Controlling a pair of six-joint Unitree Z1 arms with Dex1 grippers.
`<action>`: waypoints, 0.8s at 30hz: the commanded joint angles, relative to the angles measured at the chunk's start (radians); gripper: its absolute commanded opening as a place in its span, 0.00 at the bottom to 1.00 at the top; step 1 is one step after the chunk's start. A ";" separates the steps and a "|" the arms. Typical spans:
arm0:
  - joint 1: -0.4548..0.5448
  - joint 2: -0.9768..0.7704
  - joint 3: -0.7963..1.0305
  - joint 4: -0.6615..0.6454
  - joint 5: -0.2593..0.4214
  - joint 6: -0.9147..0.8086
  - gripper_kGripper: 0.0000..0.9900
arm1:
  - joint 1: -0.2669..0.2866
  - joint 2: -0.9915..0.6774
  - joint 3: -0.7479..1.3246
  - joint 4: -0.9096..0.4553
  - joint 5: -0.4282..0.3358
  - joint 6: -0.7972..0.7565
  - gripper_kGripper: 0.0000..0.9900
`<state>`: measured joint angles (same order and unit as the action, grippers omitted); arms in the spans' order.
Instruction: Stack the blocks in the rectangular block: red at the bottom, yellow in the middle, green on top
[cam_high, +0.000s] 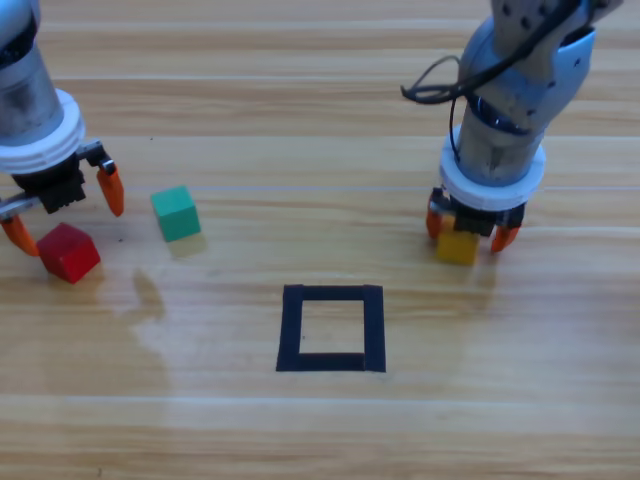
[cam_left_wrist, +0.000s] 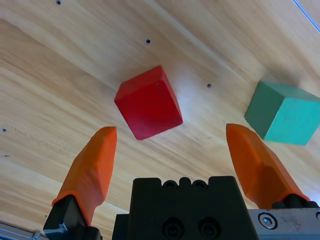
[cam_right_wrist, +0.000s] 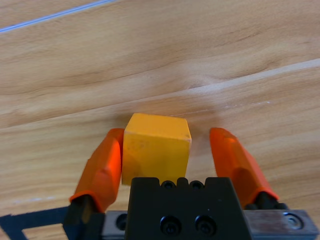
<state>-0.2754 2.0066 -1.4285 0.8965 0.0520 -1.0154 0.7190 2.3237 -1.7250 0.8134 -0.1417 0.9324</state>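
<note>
High view: left tool (cam_high: 60, 205) hangs spread above red (cam_high: 68, 252), right tool (cam_high: 464, 228) straddles yellow (cam_high: 456, 247), seemingly unclamped; red must reach the rectangular block (cam_high: 331, 328) first.

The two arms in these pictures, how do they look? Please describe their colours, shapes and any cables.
Both arms are grey and rounded, like thick tubes. The left gripper and the right gripper each have two orange, cone-shaped jaws on a black, boxy body with small screws, seen in the wrist views. A black cable loops beside the right arm. No markings show.
</note>
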 joint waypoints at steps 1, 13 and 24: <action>0.056 0.038 -0.004 0.009 -0.009 0.008 0.94 | -0.023 0.074 -0.005 0.009 0.025 0.005 0.45; 0.056 0.034 0.005 0.029 -0.007 -0.143 0.97 | -0.019 -0.064 0.038 0.009 0.045 -0.179 0.01; -0.001 0.089 0.011 0.047 0.009 -0.312 0.97 | 0.082 -0.394 0.249 0.009 -0.048 -0.406 0.01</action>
<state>-0.2483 2.0157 -1.4235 0.9361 0.0562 -1.3085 0.7426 2.0827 -1.5553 0.8140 -0.2137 0.5232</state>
